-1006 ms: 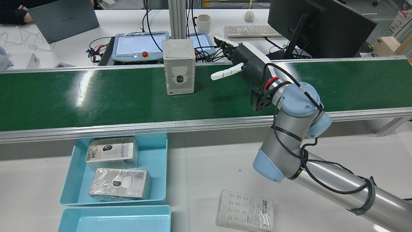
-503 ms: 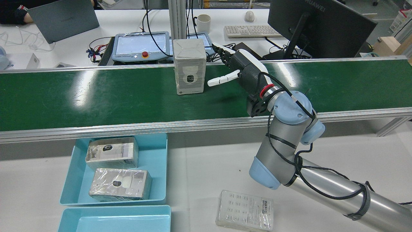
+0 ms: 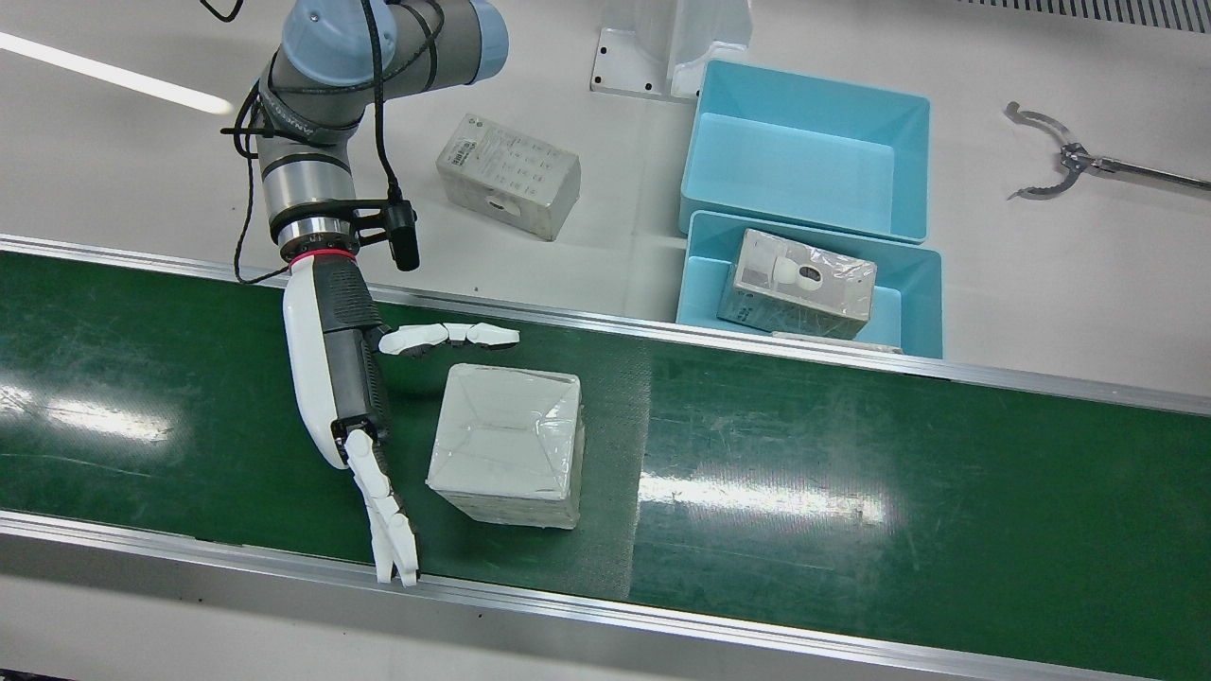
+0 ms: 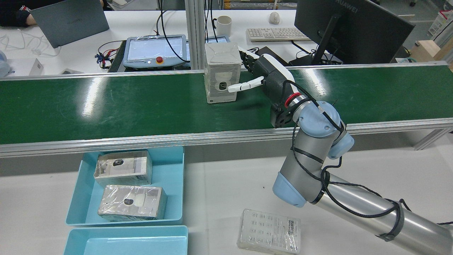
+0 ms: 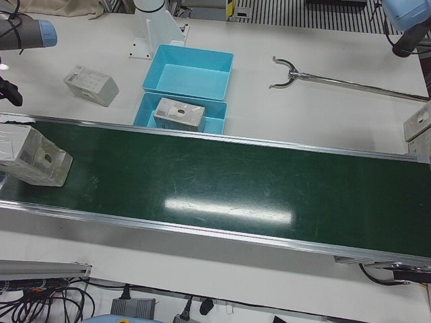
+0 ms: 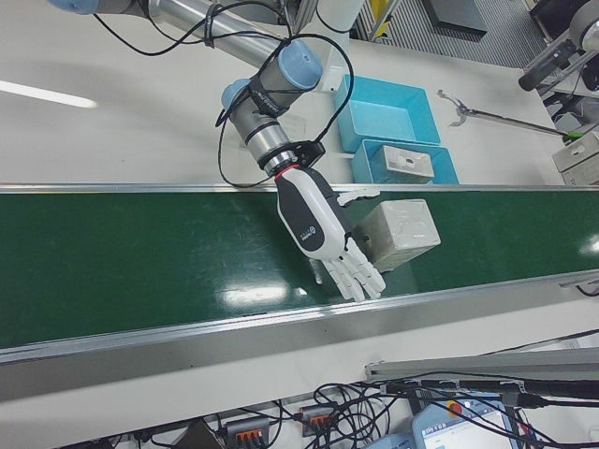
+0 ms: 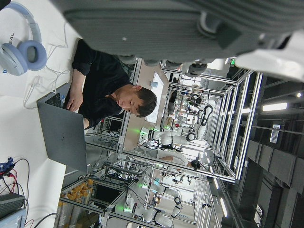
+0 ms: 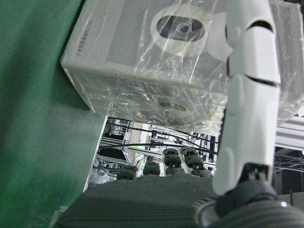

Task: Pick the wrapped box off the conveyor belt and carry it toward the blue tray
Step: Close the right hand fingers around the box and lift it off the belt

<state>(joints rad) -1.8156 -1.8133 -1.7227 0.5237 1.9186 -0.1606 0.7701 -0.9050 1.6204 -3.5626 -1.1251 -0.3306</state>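
The wrapped box (image 3: pixel 506 443) stands upright on the green conveyor belt (image 3: pixel 851 492), a pale grey carton under crinkled clear film with a round camera picture on its side, well apart from the blue tray (image 3: pixel 903 284) that sits just past the belt's rail on the worktop. My right hand (image 3: pixel 345 397) is spread open just beside the box, thumb along one face and fingers (image 3: pixel 388 515) reaching past the opposite one, holding nothing. I judge this the reach before the grasp; next I must close on both faces squarely, since the film looks slippery.
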